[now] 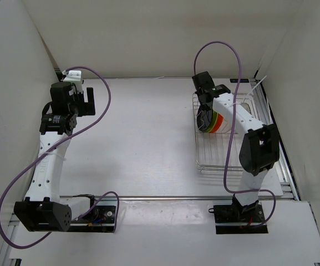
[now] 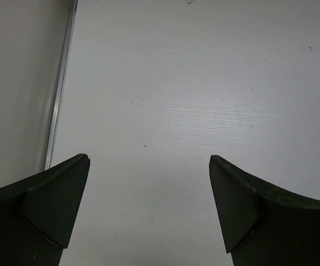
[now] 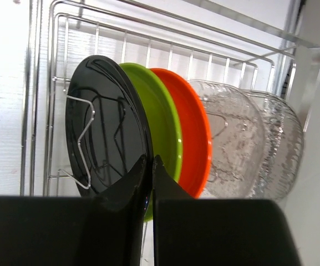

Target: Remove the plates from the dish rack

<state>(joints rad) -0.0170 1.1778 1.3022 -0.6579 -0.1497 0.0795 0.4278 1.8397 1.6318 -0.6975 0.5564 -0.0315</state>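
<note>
The silver wire dish rack (image 3: pixel 171 29) holds several plates standing on edge in a row: black (image 3: pixel 101 127), lime green (image 3: pixel 164 124), orange (image 3: pixel 196 138), then two clear glassy ones (image 3: pixel 234 138) (image 3: pixel 284 144). My right gripper (image 3: pixel 150 162) is shut on the near rim of the black plate, with one finger on each side of it. In the top view the right gripper (image 1: pixel 205 112) is over the rack (image 1: pixel 215 165) at the plates (image 1: pixel 216 123). My left gripper (image 1: pixel 87 101) is open and empty over bare table at the far left (image 2: pixel 148 160).
The rack sits at the right of the table, close to the right wall (image 1: pixel 293 111). A wire divider (image 3: pixel 82 138) stands in front of the black plate. A metal strip (image 2: pixel 60 94) runs along the table's left edge by the left wall.
</note>
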